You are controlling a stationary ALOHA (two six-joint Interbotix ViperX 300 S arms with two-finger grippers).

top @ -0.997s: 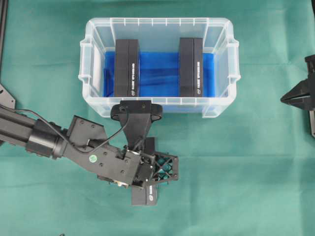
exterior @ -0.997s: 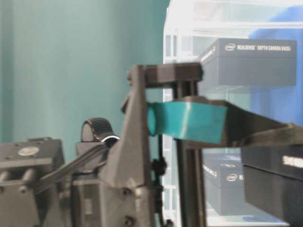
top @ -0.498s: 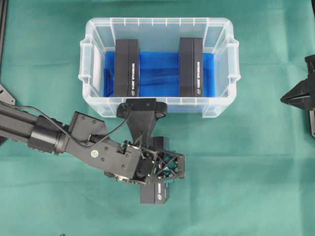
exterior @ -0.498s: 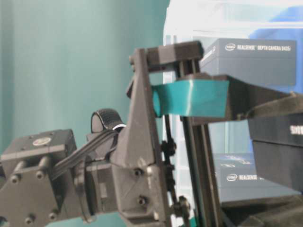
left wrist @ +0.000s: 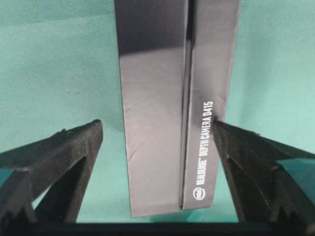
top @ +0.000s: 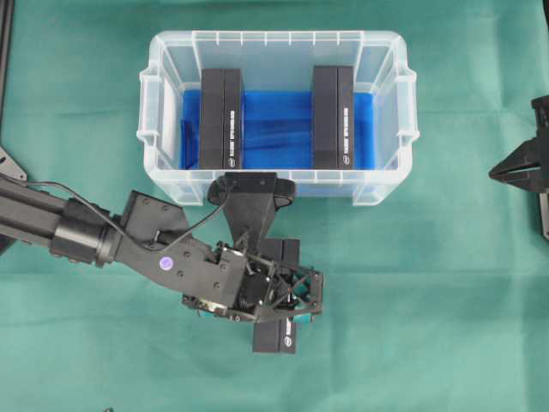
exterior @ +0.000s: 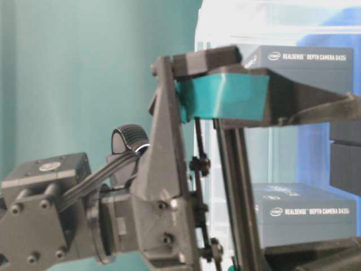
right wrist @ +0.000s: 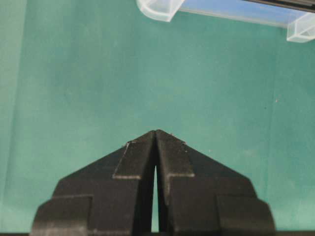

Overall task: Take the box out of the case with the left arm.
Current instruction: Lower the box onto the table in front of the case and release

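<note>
Since our left end effector (left wrist: pixel 157 147) now stands spread, its fingers (left wrist: pixel 69 157) apart from the black RealSense camera box (top: pixel 276 330) on either side, we judge the release step to be in hand: the box lies on the green worktop (top: pixel 446 326) just near of the clear case (top: pixel 147 137), outside it. Two more such boxes (top: pixel 222 120) stand upright inside the case on its blue lining. Our right end effector (right wrist: pixel 156 142) hangs off to the right, pressed together, and the next move, we think, calls for lifting the left arm (top: pixel 94 240) straight clear without nudging the box.
</note>
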